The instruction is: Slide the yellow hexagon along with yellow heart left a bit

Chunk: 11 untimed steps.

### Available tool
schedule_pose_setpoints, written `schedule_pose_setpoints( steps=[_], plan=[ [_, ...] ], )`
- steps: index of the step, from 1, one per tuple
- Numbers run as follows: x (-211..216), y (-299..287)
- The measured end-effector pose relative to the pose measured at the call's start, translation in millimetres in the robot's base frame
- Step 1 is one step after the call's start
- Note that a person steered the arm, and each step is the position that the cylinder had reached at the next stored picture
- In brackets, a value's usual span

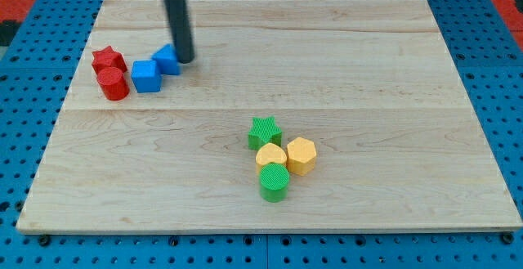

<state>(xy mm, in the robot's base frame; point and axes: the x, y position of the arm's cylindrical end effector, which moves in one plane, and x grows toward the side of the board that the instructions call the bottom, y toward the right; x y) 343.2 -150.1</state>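
Near the far left corner of your pale wooden board (pixel 343 73) you have a red star block (pixel 107 58) touching a red cylinder block (pixel 113 84), then a blue cube block (pixel 146 76) and a smaller blue block (pixel 168 59). My tip (pixel 185 60) rests against that smaller blue block's right side; it is a bare rod, holding nothing. Toward the near edge, right of centre, a green star block (pixel 264 131), yellow heart block (pixel 270 155) and green cylinder block (pixel 274 183) cluster, with the yellow hexagon block (pixel 301 155) touching the heart's right side.
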Motion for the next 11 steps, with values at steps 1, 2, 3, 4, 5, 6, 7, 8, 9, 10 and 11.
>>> schedule_pose_setpoints(
  steps=[1, 2, 3, 4, 5, 6, 7, 8, 9, 10, 11],
  plan=[
    [0.7, -27.6],
    [13.8, 33.6],
    [17.4, 161.4],
    [38.9, 258.4],
    [88.7, 308.8],
    [155.8, 297.6],
    [184.4, 265.4],
    [185.8, 261.5],
    [186.2, 255.9],
    [186.2, 244.6],
    [186.2, 236.1]
  ],
)
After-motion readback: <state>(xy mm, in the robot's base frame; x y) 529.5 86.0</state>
